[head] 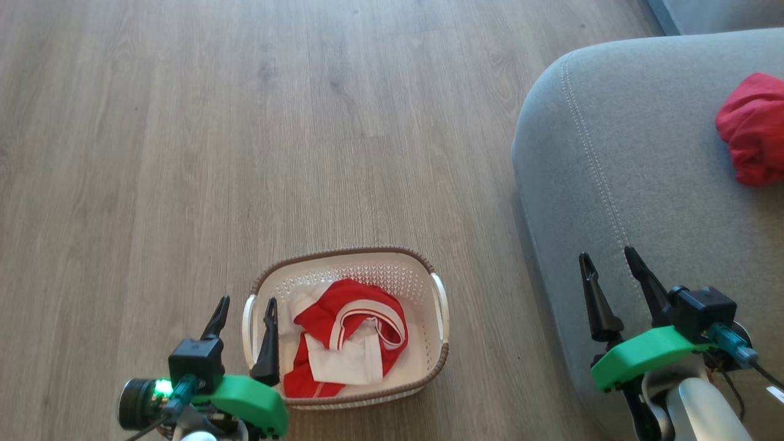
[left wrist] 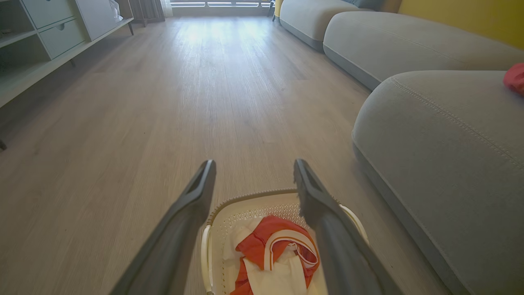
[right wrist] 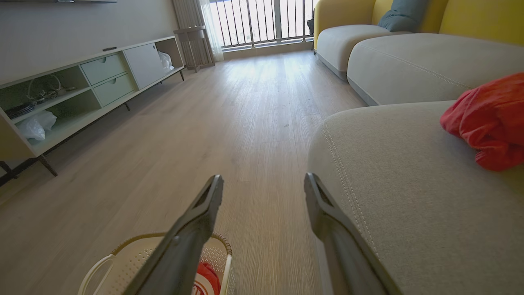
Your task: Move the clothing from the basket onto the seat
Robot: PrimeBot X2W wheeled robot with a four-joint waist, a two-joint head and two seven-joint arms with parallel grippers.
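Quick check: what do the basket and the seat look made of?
Basket: apparently moulded cream plastic, matte, its walls punched with small holes; the brown rim looks woven, possibly plastic too. Seat: grey upholstery fabric, matte, with a stitched seam along its rounded edge.

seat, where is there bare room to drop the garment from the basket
Free: the grey stretch of the seat between its stitched corner seam and the plain red garment, just ahead of the open right gripper. Crowded at the head view's right edge, where that garment lies.
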